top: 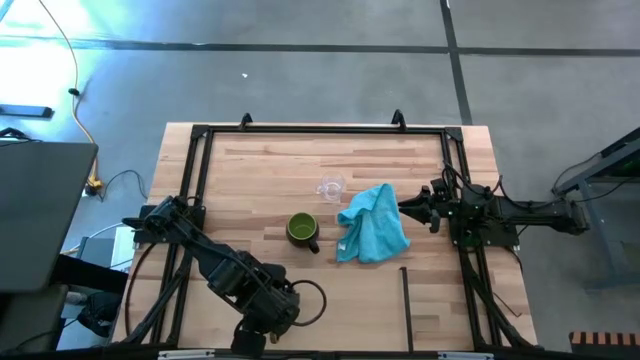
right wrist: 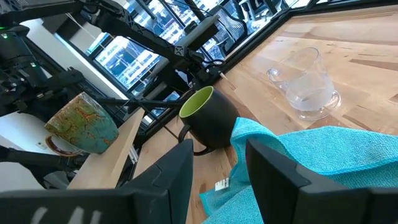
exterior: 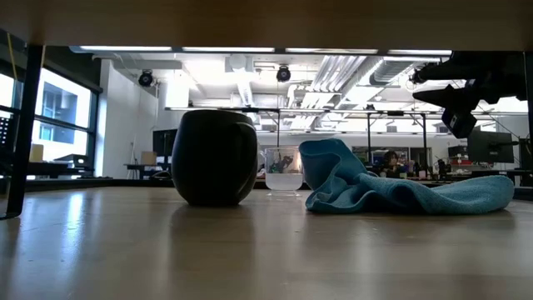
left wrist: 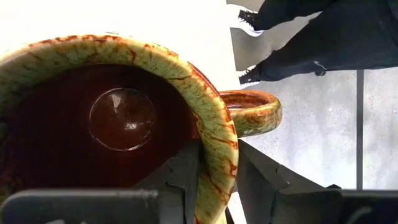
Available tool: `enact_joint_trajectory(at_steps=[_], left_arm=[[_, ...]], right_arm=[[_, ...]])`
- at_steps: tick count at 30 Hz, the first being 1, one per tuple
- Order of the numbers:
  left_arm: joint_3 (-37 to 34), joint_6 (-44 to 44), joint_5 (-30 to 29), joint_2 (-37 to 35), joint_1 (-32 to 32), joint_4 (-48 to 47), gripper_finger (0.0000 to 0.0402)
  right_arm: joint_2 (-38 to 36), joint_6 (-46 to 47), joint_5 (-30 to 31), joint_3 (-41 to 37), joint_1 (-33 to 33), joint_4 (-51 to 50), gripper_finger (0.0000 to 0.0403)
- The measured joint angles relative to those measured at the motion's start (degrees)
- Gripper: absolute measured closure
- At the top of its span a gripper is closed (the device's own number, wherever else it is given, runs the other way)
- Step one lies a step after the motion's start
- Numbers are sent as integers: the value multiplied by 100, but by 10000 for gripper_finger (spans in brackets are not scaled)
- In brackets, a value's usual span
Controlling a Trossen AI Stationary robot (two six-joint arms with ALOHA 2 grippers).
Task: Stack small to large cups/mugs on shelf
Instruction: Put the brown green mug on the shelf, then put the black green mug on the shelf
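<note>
The left claw (left wrist: 214,186) is clenching the rim of the brown mug (left wrist: 124,112), one finger inside and one outside, and is holding it still at the shelf, over the desk's (top: 260,180) near edge. The right claw (right wrist: 217,165) is waiting with its fingers parted just beside the turquoise cloth (top: 375,235). The green mug (top: 302,229) and the glass cup (top: 331,186) are standing on the desk, beyond the left claw (both well apart from it). Judged step: transport of the largest vessel. The next move is calling for setting it upright on the shelf.
</note>
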Motion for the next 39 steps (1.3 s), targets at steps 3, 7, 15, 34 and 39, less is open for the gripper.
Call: enact_joint_trajectory(at_steps=[3,7,15,34,39], left_arm=[[0,-39,-17,-1,2,-33,316],[0,-40,-15,-2,2,-83,316],[0,-42,4,-4,2,-88,316],[0,-69,152,-7,2,-59,222],[0,-76,140,-7,2,-68,218]], right_arm=[[-1,16,-1,0,1,0,263],[0,60,0,0,1,0,263],[0,62,0,0,1,0,263],[0,18,0,0,1,0,263],[0,58,0,0,1,2,263]])
